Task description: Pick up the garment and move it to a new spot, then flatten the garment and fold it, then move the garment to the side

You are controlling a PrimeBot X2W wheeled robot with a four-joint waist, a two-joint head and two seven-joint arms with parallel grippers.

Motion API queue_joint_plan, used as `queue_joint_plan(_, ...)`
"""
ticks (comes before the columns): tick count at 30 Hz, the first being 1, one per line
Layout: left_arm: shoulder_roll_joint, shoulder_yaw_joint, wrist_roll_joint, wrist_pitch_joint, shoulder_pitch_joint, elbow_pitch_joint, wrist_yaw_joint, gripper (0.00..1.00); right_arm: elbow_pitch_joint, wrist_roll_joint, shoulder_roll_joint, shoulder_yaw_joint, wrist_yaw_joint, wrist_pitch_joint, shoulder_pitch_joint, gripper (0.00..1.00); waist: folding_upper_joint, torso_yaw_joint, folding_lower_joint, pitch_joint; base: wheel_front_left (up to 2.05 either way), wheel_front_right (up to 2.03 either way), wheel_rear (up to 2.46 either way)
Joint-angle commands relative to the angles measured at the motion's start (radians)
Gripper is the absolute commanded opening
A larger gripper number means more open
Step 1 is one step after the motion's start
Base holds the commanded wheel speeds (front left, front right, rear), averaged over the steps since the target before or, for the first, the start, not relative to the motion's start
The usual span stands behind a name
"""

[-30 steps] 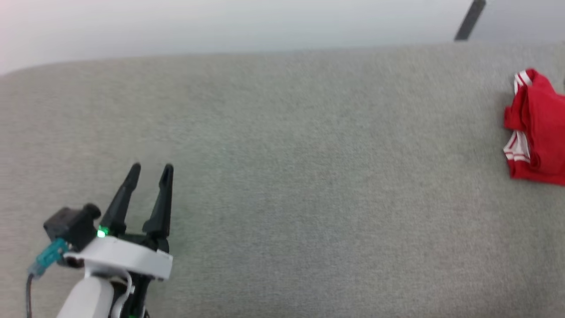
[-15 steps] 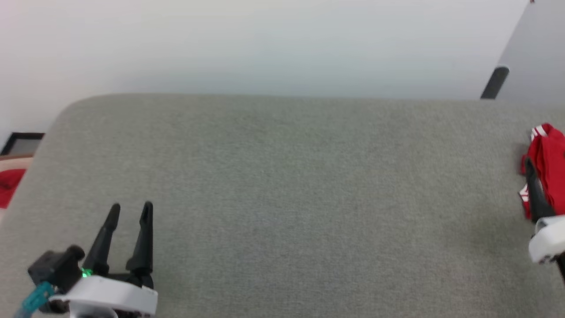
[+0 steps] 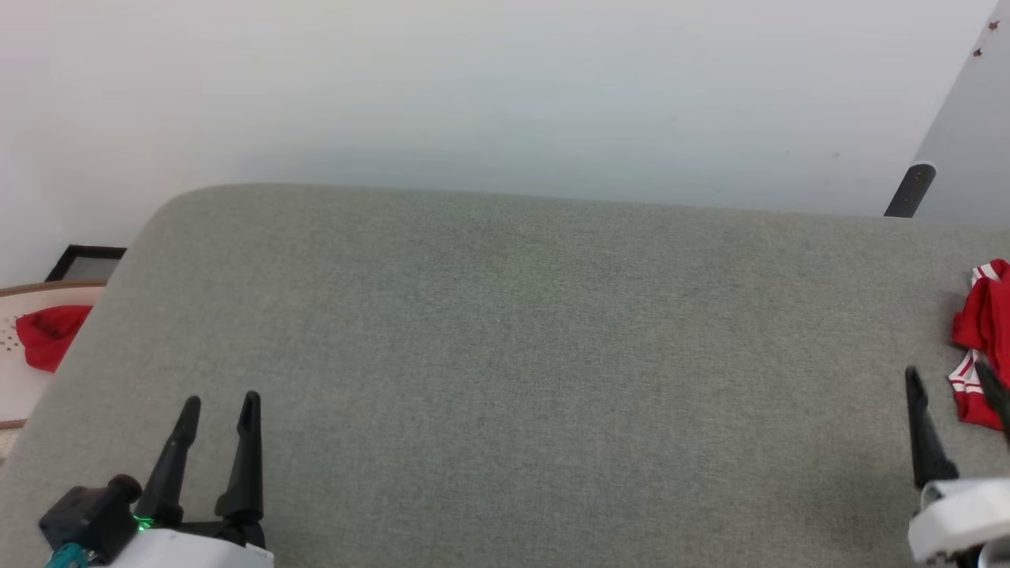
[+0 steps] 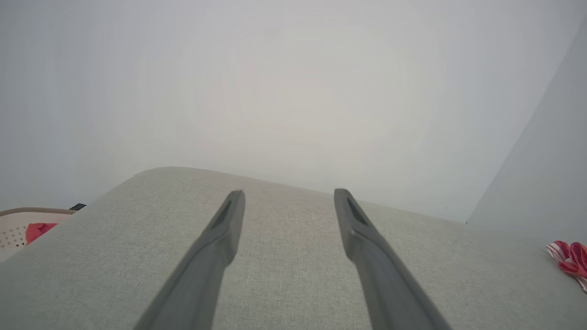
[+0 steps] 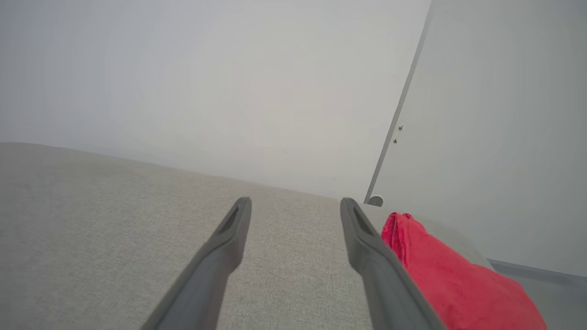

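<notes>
The garment lies bunched on the right end of the grey padded surface, red with red-and-white striped trim. It also shows at the right edge of the left wrist view, garment. In the right wrist view the garment sits just right of my right finger. My right gripper is open at the lower right, its fingers empty, just in front of the garment. My left gripper is open and empty at the lower left, far from it. Both grippers, left and right, hover above bare fabric.
A cream perforated basket with a small red cloth stands off the surface's left end. A pale wall rises behind. A dark post stands at the back right beside a grey panel. The surface's left corner is rounded.
The head camera has tilted up and swung left, so the picture shifted and the basket came into it. My right gripper has come into view beside the garment. Both grippers stay open.
</notes>
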Motion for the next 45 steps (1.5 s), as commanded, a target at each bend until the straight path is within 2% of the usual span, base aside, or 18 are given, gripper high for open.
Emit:
queue_joint_plan(1, -0.003, 0.007, 0.006, 0.000, 0.014, -0.005, 0.001, 1.00, -0.017, -0.006, 0.017, -0.005, -0.001, 0.002, 0.031, 1.00, -0.0001, 0.003, 0.0000, -0.002, 0.00, 0.00, 0.00)
queue_joint_plan(14, 0.005, -0.006, 0.021, 0.000, 0.028, -0.003, 0.001, 1.00, -0.140, -0.063, 0.116, -0.020, -0.001, 0.017, 0.159, 1.00, -0.0001, -0.002, 0.0000, 0.000, 0.00, 0.00, 0.00)
queue_joint_plan(30, 0.012, -0.040, 0.010, 0.000, 0.027, 0.043, 0.001, 1.00, -0.139, -0.051, 0.119, -0.009, -0.001, -0.004, 0.176, 1.00, -0.0001, -0.019, 0.0000, 0.001, 0.00, 0.00, 0.00)
queue_joint_plan(31, 0.009, -0.042, 0.012, 0.000, 0.018, 0.044, 0.000, 0.00, -0.139, -0.059, 0.120, -0.011, 0.000, 0.002, 0.163, 0.00, -0.0001, -0.019, 0.0000, 0.001, 0.00, 0.00, 0.00)
queue_joint_plan(35, -0.011, -0.047, 0.004, 0.003, 0.029, 0.073, 0.000, 0.00, -0.103, -0.049, 0.130, -0.013, 0.000, 0.010, 0.160, 0.00, -0.0001, -0.020, 0.0000, 0.001, 0.00, 0.00, 0.00)
queue_joint_plan(45, -0.038, -0.028, -0.150, 0.052, 0.007, 0.082, 0.000, 0.00, -0.081, 0.160, 0.141, -0.017, 0.000, 0.056, 0.132, 0.00, -0.0001, -0.028, 0.0000, 0.002, 0.00, 0.00, 0.00)
